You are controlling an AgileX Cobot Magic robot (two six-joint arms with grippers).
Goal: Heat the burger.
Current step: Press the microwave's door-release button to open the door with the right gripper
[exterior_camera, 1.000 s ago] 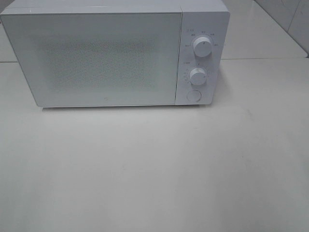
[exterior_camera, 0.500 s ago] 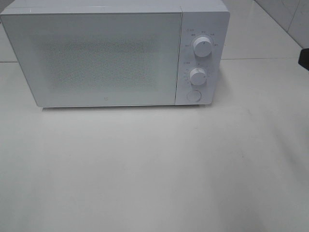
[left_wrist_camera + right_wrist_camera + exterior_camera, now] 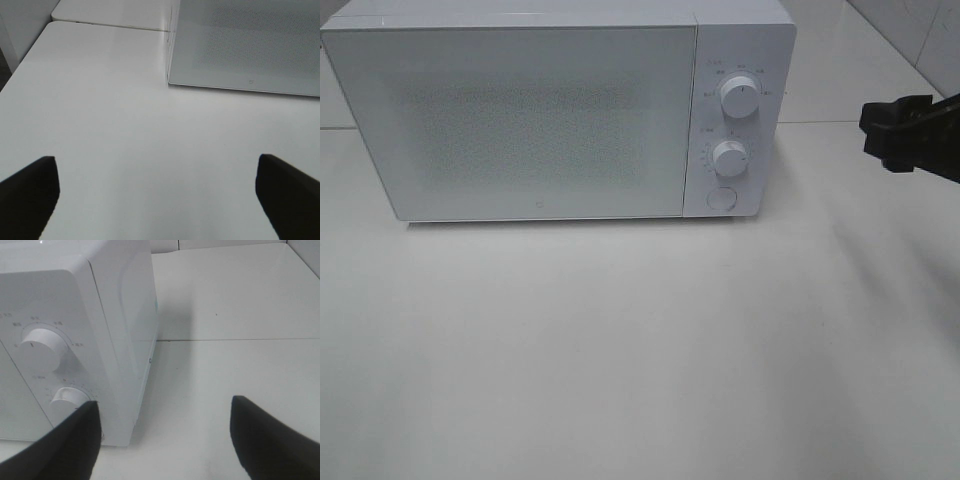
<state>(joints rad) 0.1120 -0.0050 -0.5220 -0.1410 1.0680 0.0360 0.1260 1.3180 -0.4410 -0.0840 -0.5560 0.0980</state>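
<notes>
The burger is out of view in every frame. A white microwave stands at the back of the table with its door shut; its two knobs and round button are on its right panel. My right gripper hangs open to the right of that panel, apart from it, with nothing between its fingers. The right wrist view shows the same gripper beside the microwave's front right corner. My left gripper is open and empty over bare table, short of the microwave's front left corner.
The white table stretches in front of the microwave. A seam in the tabletop runs behind the right gripper. A tiled wall closes off the back right.
My right gripper has come into the exterior view from the right edge and moved left toward the microwave's control panel. The microwave has not changed.
</notes>
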